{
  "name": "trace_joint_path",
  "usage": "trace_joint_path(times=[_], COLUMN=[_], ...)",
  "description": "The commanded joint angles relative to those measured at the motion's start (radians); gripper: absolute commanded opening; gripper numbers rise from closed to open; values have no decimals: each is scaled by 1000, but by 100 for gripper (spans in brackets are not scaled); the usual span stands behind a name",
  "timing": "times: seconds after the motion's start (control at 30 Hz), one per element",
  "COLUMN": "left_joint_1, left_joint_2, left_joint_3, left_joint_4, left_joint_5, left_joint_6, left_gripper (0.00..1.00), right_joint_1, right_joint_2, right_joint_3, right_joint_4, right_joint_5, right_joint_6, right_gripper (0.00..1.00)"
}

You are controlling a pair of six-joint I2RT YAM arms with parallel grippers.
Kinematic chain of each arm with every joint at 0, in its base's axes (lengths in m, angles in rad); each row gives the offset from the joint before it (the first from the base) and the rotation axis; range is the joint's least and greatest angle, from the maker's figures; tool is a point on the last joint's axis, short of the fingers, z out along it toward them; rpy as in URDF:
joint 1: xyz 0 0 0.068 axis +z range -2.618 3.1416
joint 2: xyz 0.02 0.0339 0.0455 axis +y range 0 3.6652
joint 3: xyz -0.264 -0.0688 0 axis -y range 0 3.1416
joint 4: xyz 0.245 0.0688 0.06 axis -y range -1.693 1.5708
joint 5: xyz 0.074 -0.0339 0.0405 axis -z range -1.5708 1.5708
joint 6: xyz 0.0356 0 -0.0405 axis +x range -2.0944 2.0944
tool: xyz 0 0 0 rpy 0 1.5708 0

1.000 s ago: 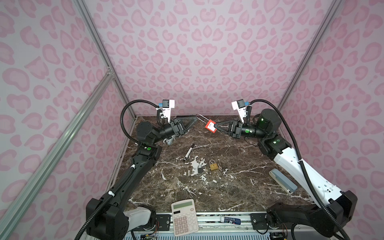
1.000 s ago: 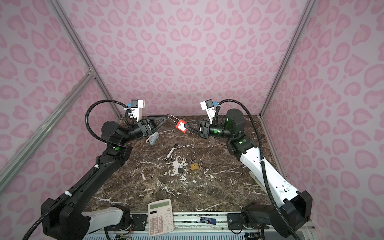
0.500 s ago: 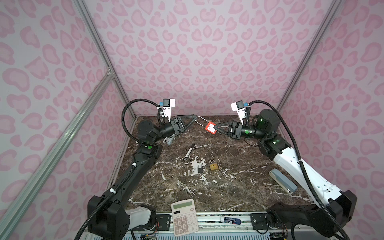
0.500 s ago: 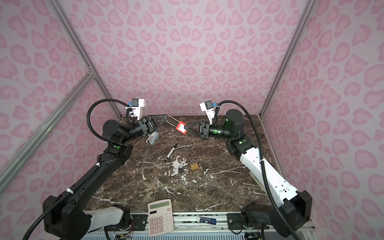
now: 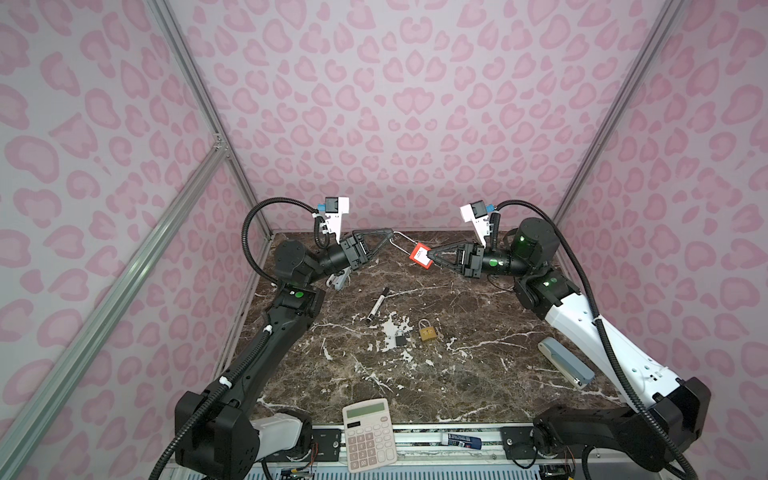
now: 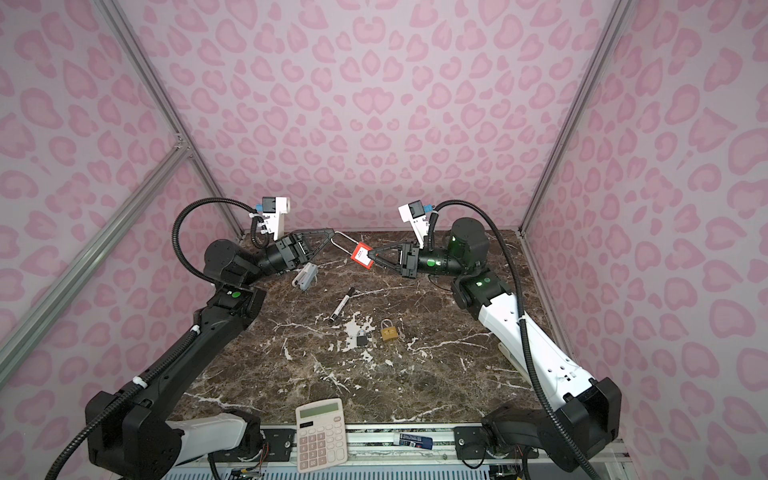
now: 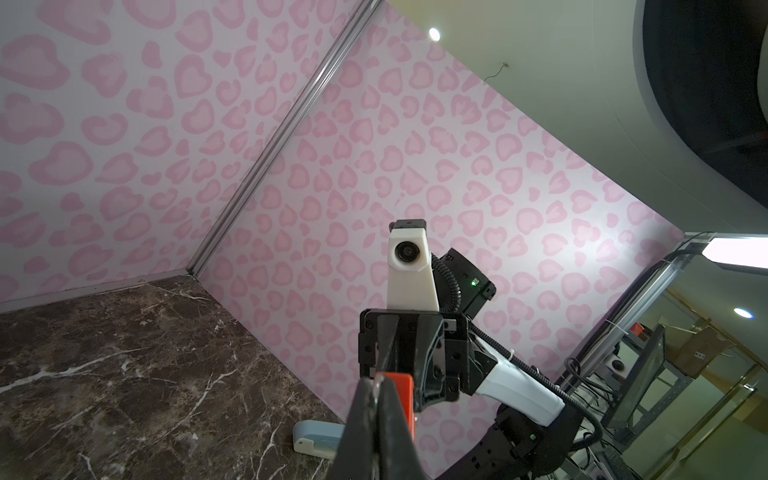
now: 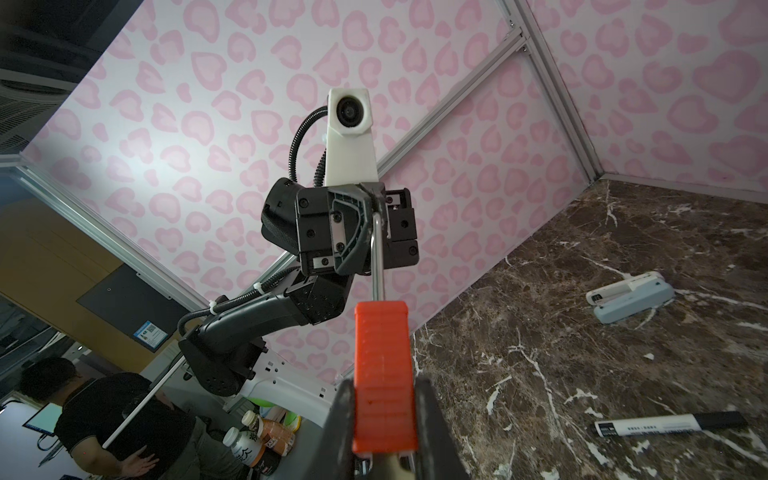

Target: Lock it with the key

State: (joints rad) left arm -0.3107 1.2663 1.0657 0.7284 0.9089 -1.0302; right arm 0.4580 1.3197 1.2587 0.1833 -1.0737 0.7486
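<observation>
Calculator (image 5: 369,434) front; marker (image 5: 377,305) centre — case (image 5: 565,361) right.

Left arm (image 5: 266,345) and right arm (image 5: 582,328) bent at elbow, lifted up, stretched toward middle. Wrists held almost flat, tips turned toward each other. Left gripper (image 5: 392,236) pinched tight on metal loop (image 5: 402,244) of red lock (image 5: 419,254). Right gripper (image 5: 432,258) closed on body of same lock. Grippers near each other, not touching.

Item: padlock (image 5: 419,254) is being shown red; walls (image 5: 395,104) are being shown pink-spotted; tabletop (image 5: 478,374) is being shown brown, white-veined.
</observation>
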Motion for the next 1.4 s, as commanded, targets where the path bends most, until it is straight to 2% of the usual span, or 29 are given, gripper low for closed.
trace_joint_path(times=[0.0, 0.17, 0.4, 0.7, 0.77, 0.9, 0.97, 1.0, 1.17, 1.37], left_joint_1=[-5, -7, -9, -28, -28, -27, -27, -28, -43, -62], left_joint_2=[-10, -19, -15, -11, -15, -12, -7, -7, 0, 12], left_joint_3=[0, 0, 3, -10, -6, 0, -3, -5, -1, -8], left_joint_4=[46, 42, 40, 37, 27, 30, 47, 51, 46, 45], left_joint_5=[43, 54, 57, 50, 47, 41, 38, 35, 42, 38], left_joint_6=[10, 18, 4, 11, 18, 17, 7, 4, 8, 10], left_gripper=[4, 4, 4, 5, 10, 32, 35, 41, 47, 48], right_joint_1=[2, 2, 4, 17, 17, 12, 10, 10, 11, 19], right_joint_2=[13, 29, 26, 55, 55, 49, 48, 47, 52, 70], right_joint_3=[3, 4, 11, 28, 33, 31, 29, 27, 25, 40], right_joint_4=[88, 144, 89, 117, 102, 76, 73, 72, 88, 113], right_joint_5=[-31, -55, -11, -19, -18, -19, -19, -17, -15, -22], right_joint_6=[44, 98, 20, 38, 27, 9, 9, 10, 19, 36], right_gripper=[6, 6, 5, 5, 5, 5, 4, 4, 4, 4])
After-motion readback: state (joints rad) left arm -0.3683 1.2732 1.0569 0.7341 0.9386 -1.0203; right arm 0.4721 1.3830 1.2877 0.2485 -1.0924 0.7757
